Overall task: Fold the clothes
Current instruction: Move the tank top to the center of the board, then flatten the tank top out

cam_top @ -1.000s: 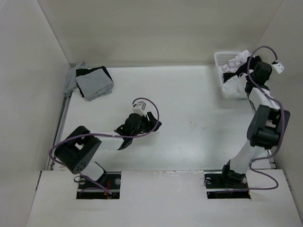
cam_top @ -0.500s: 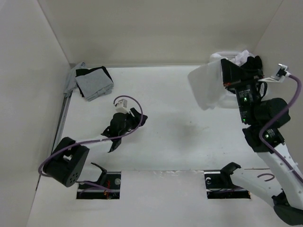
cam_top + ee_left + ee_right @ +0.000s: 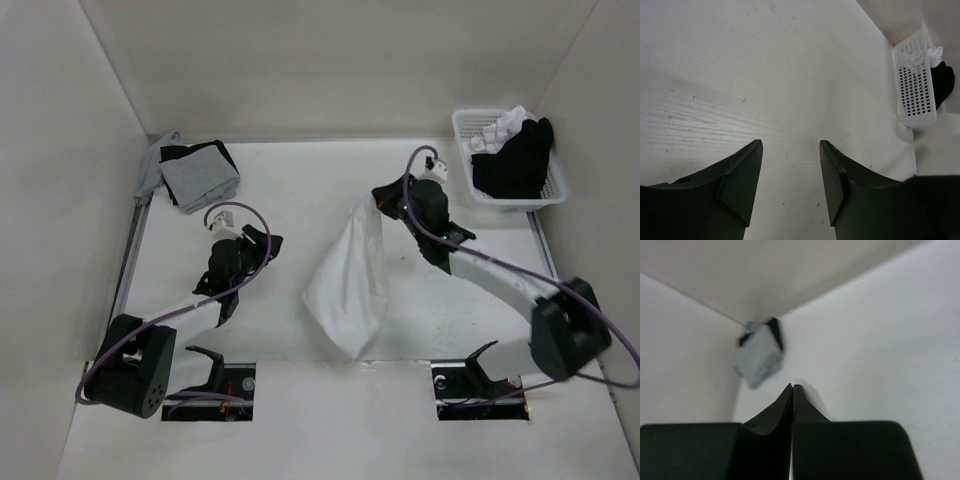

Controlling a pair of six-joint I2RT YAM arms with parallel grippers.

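Since the earlier frame, the white garment [image 3: 350, 280] has travelled from above the far right corner to the middle of the table [image 3: 300, 180]. The right gripper [image 3: 383, 200] has swung inward with it. The left gripper [image 3: 790, 146] has drawn back toward the left side.

1. Garment position. The garment hangs from its top corner and widens downward into a broad, loosely creased sheet. Its lower end points toward the near edge of the table. Whether that end rests on the surface cannot be determined.

2. Right gripper. The fingers [image 3: 775, 415] are pressed together on the top corner of the garment. The right wrist view shows a sliver of white fabric beside the tips. The rest of the garment lies below and to the left of the gripper in the top view.

3. Left gripper. The jaws are partly open and hold nothing. The gripper is over bare table, left of the garment and apart from it.

4. Surface and room. The table is white with faint scuff marks. Plain pale walls [image 3: 340, 60] close it in at the back and on both sides.

5. Other items. A white perforated basket [image 3: 462, 135] sits in the far right corner and holds a black garment [image 3: 515, 165] with small white pieces [image 3: 505, 125]. Folded grey and black garments [image 3: 198, 175] lie in the far left corner.
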